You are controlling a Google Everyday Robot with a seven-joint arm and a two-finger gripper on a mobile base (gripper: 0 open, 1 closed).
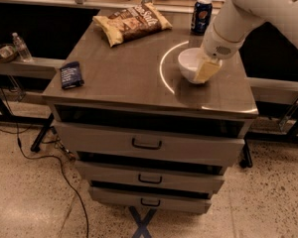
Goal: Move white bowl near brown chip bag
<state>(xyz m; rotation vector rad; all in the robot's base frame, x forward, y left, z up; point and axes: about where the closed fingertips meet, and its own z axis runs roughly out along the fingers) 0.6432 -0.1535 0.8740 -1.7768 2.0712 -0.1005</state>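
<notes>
The white bowl (190, 62) stands on the right part of the grey cabinet top (124, 73). The brown chip bag (131, 22) lies at the back, left of centre, well apart from the bowl. My gripper (207, 69) hangs from the white arm at the upper right and reaches down onto the bowl's right rim, with a yellowish finger (206, 70) over the rim.
A blue soda can (201, 16) stands at the back right behind the bowl. A small dark blue packet (70, 75) lies near the left front edge. A water bottle (21, 46) stands on a shelf to the left. Drawers sit below the top.
</notes>
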